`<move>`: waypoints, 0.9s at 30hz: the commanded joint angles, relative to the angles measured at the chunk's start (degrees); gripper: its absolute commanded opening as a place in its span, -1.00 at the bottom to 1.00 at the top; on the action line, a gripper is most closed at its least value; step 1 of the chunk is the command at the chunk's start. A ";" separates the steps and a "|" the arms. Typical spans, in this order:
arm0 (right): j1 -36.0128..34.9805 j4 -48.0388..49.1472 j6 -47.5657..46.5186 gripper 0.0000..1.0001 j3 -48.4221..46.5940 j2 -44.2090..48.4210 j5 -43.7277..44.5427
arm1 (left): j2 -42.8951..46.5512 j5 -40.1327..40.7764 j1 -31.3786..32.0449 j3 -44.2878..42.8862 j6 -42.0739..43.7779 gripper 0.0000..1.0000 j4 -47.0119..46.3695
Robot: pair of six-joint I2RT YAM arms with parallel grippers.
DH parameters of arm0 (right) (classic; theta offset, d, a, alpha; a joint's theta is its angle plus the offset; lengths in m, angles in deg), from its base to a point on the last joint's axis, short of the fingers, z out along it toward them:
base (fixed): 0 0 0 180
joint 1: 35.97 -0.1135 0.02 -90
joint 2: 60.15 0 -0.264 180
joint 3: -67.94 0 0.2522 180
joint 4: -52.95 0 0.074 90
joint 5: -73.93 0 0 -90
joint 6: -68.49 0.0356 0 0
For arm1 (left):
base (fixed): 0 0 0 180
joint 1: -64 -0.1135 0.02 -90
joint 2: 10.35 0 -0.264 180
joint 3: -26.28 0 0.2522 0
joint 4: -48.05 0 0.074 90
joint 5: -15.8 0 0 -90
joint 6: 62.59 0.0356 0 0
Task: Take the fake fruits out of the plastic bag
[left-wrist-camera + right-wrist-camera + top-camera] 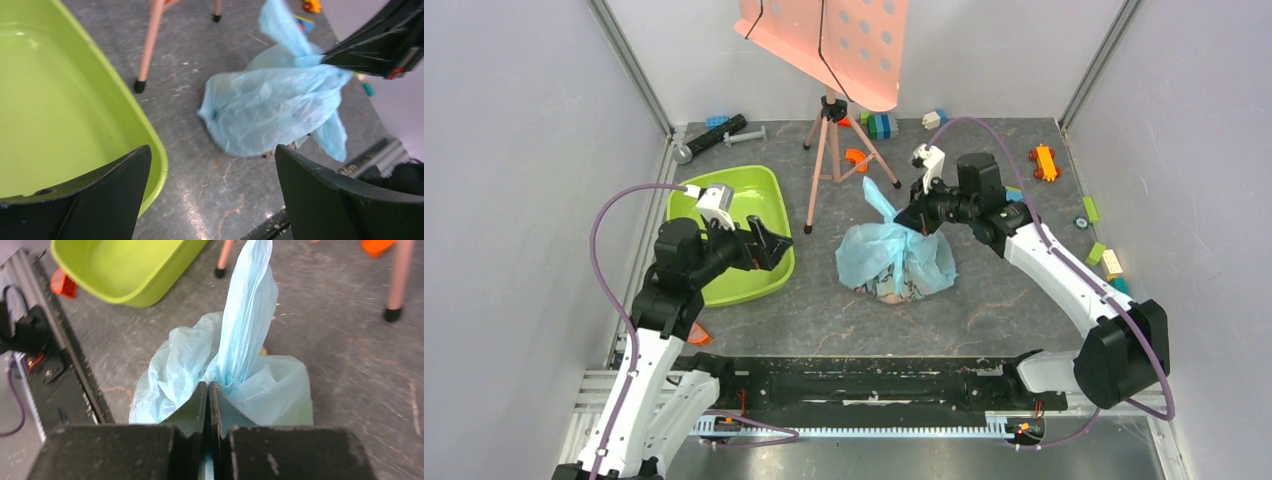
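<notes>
Right wrist view: my right gripper (208,385) is pinched tight on the gathered neck of the bag (175,370), which sits on the table (350,350) near the tub (125,265). My left gripper (212,150) gapes wide, holding nothing. The bag's print is too small to read.

The left arm (646,350) rises from its base at the near left corner, bends at the elbow and reaches forward and to the right, with the wrist roughly level. The left gripper (781,247) hangs in the air, its two black fingers (107,195) spread wide with nothing between them. The right arm (1064,275) stretches from its base at the near right diagonally toward the middle, the forearm sloping leftward. The right gripper (906,220) points left and slightly down. Its fingers (190,410) are pressed flat together, pinching the gathered neck of the plastic bag (894,262).
</notes>
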 commanded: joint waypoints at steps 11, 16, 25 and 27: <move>-3.45 7.72 4.30 0.96 7.83 8.45 13.65 | -3.43 4.35 22.62 -4.70 4.12 0.99 -5.13; -3.41 7.58 11.16 0.96 10.11 15.23 23.26 | -8.43 10.25 29.59 -7.90 4.48 0.99 -5.11; -2.94 3.76 13.60 0.93 14.06 16.66 23.96 | -21.22 17.90 38.59 -14.91 8.57 0.99 -5.27; -2.85 4.81 12.99 0.91 14.61 16.03 21.15 | -24.11 21.96 41.85 -15.92 10.22 0.99 -6.01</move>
